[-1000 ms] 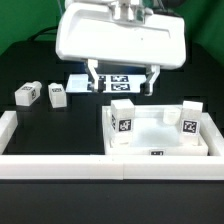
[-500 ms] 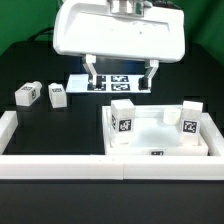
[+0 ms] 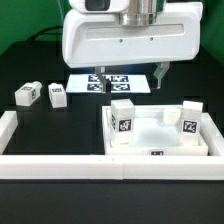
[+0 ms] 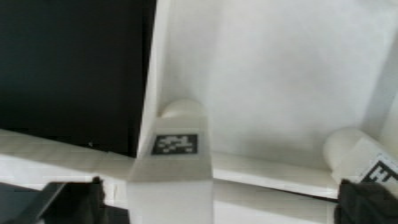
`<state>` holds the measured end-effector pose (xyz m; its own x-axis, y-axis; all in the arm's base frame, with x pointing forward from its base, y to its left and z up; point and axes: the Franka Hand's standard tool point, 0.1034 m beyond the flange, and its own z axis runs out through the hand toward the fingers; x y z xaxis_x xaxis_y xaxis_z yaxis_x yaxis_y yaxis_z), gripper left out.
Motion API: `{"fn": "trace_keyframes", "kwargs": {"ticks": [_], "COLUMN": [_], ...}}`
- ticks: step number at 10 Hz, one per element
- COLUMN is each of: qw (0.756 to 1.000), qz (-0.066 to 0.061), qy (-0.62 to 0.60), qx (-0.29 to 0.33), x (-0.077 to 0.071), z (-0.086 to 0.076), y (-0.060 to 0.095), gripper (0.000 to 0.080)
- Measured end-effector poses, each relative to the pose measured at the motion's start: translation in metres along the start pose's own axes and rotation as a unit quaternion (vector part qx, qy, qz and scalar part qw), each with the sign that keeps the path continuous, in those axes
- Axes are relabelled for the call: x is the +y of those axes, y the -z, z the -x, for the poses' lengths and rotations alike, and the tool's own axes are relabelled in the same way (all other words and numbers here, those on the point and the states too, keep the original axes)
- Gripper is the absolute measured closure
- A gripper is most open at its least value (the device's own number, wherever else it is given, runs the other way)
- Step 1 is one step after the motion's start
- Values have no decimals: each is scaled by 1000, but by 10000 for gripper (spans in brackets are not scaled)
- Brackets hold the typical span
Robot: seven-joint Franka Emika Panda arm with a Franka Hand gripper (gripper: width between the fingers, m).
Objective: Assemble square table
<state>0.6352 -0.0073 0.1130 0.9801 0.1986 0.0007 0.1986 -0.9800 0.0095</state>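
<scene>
End effector (image 3: 128, 78) toward exterior view's right

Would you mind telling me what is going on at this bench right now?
The arm is partway through putting the square table together. The table top lies flat with two upright legs at its near corners. Two loose legs lie on the black surface at the exterior view's left. The gripper hangs above the table top, near its left upright leg, its fingers open and holding nothing.
</scene>
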Motion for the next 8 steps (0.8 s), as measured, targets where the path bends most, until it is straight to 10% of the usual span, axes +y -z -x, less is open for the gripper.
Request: {"fn": "trace_keyframes", "kwargs": {"ticks": [8], "qw": [1000], "qz": [3], "qy": [28], "qx": [-3], "x": [16], "z": [-17], "y": [-22], "gripper": [150]}}
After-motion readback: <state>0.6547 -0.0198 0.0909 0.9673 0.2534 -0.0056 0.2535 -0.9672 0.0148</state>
